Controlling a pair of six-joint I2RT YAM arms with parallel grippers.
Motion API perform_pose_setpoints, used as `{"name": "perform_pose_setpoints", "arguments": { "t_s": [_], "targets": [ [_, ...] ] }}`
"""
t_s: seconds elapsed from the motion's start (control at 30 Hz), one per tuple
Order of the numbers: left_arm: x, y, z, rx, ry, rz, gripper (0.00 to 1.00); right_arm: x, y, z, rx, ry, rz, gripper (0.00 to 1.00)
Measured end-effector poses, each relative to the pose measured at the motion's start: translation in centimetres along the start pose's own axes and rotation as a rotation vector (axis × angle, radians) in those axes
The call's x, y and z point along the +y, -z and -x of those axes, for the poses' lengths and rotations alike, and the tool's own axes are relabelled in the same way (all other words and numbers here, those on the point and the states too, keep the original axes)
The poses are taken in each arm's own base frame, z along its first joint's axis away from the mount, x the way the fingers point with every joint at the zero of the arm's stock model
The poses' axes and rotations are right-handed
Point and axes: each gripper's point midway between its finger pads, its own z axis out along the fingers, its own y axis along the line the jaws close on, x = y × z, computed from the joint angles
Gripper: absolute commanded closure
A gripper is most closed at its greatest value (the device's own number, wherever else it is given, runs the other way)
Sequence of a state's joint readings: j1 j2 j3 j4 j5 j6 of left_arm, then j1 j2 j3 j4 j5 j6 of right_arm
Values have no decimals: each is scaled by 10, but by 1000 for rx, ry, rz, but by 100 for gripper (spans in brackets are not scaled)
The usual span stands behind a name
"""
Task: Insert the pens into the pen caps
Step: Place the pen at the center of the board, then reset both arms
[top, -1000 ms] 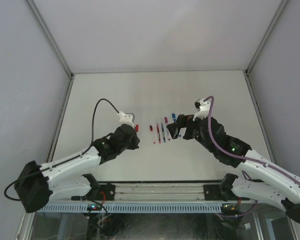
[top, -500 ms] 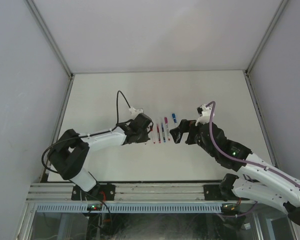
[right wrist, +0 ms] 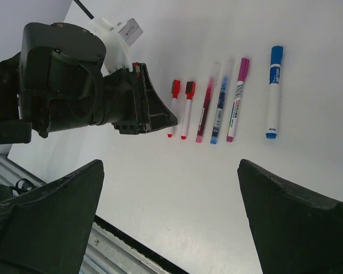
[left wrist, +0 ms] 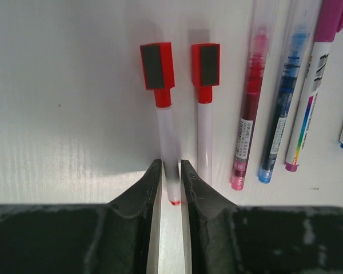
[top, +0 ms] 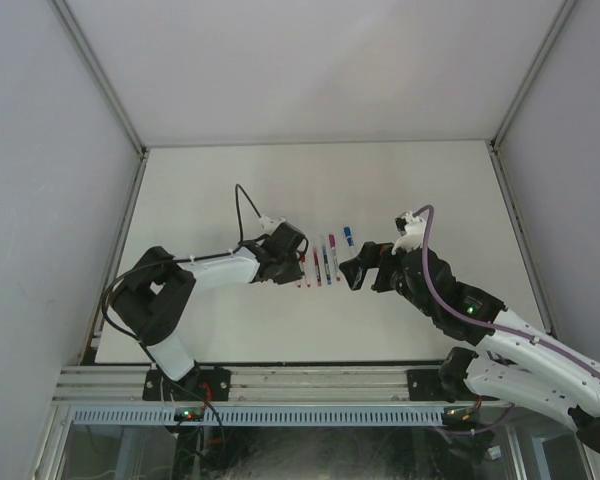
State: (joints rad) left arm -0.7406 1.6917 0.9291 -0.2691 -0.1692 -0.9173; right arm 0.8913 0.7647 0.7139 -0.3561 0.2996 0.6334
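Red-capped pen (left wrist: 166, 128) lies between jaws of the left tool (left wrist: 171, 166).

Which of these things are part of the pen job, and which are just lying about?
Part of the job:
- red pen flanked by the left gripper
- second red pen beside it
- red gel pen, blue gel pen, magenta marker, blue marker

Just there (fixtures, not loose):
- black cable
- purple cable
- metal rail at the near edge
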Motion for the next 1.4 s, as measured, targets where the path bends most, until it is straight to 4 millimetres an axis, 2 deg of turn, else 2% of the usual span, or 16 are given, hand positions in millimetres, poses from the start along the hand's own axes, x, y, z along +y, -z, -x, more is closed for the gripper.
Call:
{"name": "perform_pose_setpoints", "arguments": {
  "t_s": [0.23, 0.33, 0.47, 0.53, 0.67, 0.87, 1.0, 1.2, 1.4],
  "targets": [
    [-2, 0, 1, -3, 31, -3, 75, 1, 0, -4, 11, -5, 9, 0],
    [-2, 0, 1, -7, 42, -5, 71, 1, 0, -3, 10, -6, 11, 0],
    [2, 5, 1, -20, 44, -4, 55, 2, 0, -3, 12, -7, 15, 0],
    [5, 15, 5, -43, 40, -4, 46, 2, 1, -3, 12, -6, 16, 0],
    [4, 53, 27, -147, 32, -59, 37, 2, 3, 0, -3, 3, 19, 0],
    [3, 147, 73, -427, 3, -229, 16, 0, 15, 15, -65, 35, 30, 0],
    [21, 197, 88, -594, -16, -285, 3, -4, 18, 21, -95, 66, 17, 0],
    [56, 237, 91, -740, -27, -284, 0, -14, 21, 25, -119, 93, -19, 0],
    [89, 261, 89, -819, 3, -244, 0, -33, 28, 17, -153, 102, -55, 0]
  ]
}}
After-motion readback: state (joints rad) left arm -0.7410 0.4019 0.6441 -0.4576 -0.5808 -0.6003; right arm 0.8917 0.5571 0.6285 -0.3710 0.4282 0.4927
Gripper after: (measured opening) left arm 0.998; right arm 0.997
